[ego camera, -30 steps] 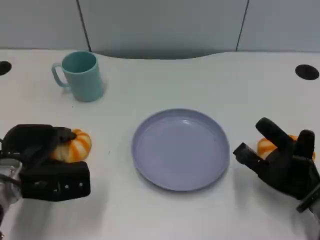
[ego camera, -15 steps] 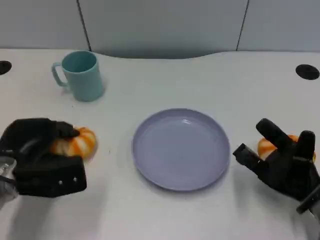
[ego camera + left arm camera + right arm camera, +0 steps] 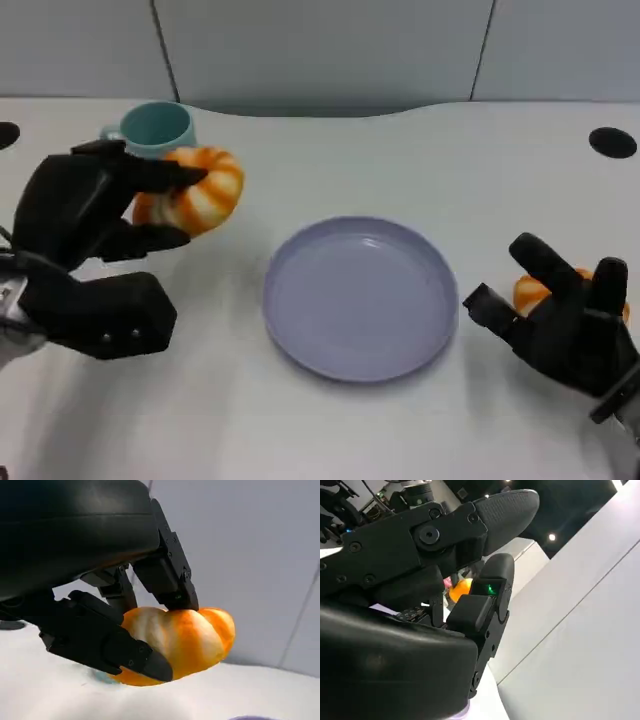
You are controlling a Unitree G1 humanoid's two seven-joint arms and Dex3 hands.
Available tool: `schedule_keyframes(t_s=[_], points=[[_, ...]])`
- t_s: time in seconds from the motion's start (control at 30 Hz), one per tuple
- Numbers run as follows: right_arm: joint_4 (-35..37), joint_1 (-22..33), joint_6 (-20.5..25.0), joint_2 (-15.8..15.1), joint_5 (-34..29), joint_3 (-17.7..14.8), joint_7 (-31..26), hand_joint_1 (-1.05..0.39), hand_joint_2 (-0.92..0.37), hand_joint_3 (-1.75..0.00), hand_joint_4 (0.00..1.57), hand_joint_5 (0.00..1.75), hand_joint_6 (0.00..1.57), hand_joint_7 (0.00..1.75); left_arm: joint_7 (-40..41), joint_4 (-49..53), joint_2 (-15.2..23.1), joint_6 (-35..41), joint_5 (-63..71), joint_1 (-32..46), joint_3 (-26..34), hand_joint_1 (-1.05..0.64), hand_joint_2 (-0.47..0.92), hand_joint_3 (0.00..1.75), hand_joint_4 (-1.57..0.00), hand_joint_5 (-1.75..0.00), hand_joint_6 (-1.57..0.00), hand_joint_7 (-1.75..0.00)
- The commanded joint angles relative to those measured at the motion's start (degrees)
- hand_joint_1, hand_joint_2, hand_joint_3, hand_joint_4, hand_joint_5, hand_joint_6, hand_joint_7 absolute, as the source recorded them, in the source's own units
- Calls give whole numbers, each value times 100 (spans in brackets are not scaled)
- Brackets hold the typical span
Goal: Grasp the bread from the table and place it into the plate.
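Bread roll [image 3: 193, 190], orange with pale stripes, is held off the table by the left hand [image 3: 85, 215], up near the teal mug [image 3: 155, 127] and left of the lavender plate [image 3: 361, 297]; it is not over the plate. In the head view the fingers are seen wrapped over the roll's near side. The grip is shown closer in the left wrist view: the roll [image 3: 182, 643] is pinched between black fingers [image 3: 107, 641] above and below, with the white table [image 3: 210, 695] beneath and a grey wall panel behind. A second orange roll [image 3: 535, 293] is seen on the table right of the plate, partly hidden behind the right hand [image 3: 563, 322], whose fingers are spread and raised with nothing held. In the right wrist view that hand's fingers [image 3: 490, 605] are seen close up against a white wall.
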Motion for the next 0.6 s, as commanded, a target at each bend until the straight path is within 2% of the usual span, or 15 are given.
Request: schedule_keyframes(t_s=[0.03, 0.17, 0.23, 0.3, 0.37, 0.57, 0.6], points=[[-8, -85, -70, 3, 12, -8, 87, -55, -92, -1, 68, 130, 105, 21, 127, -128, -129, -266, 20, -103, 6, -21, 85, 0, -89, -114, -122, -1], [-32, -73, -102, 66, 42, -17, 218, -54, -92, -4, 69, 127, 105, 20, 19, -97, -543, -260, 95, -186, -130, -22, 85, 0, -94, -100, -121, -1], [-29, -67, -140, 86, 42, -22, 268, -54, -92, -5, 68, 126, 104, 20, -66, -27, -742, -201, 91, -224, -176, -22, 84, 0, -92, -108, -121, -1], [-23, -52, -186, 119, 56, -47, 279, -53, -92, -6, 69, 125, 104, 19, -147, 43, -931, -153, 102, -259, -229, -21, 83, 0, -89, -123, -122, -1], [-46, -34, -247, 142, 50, -45, 300, -54, -92, -8, 70, 124, 104, 19, -166, 116, -1104, -111, 148, -284, -309, -20, 83, 0, -87, -128, -122, 0], [-188, 49, -240, 217, 95, -51, 303, -53, -92, -9, 67, 126, 103, 18, -320, 308, -1575, 85, 263, -288, -560, -17, 82, 0, -89, -115, -121, 0], [-204, 58, -252, 231, 105, -52, 332, -53, -92, -9, 66, 126, 103, 18, -386, 318, -1625, 145, 303, -287, -614, -17, 83, 0, -89, -108, -121, 0]])
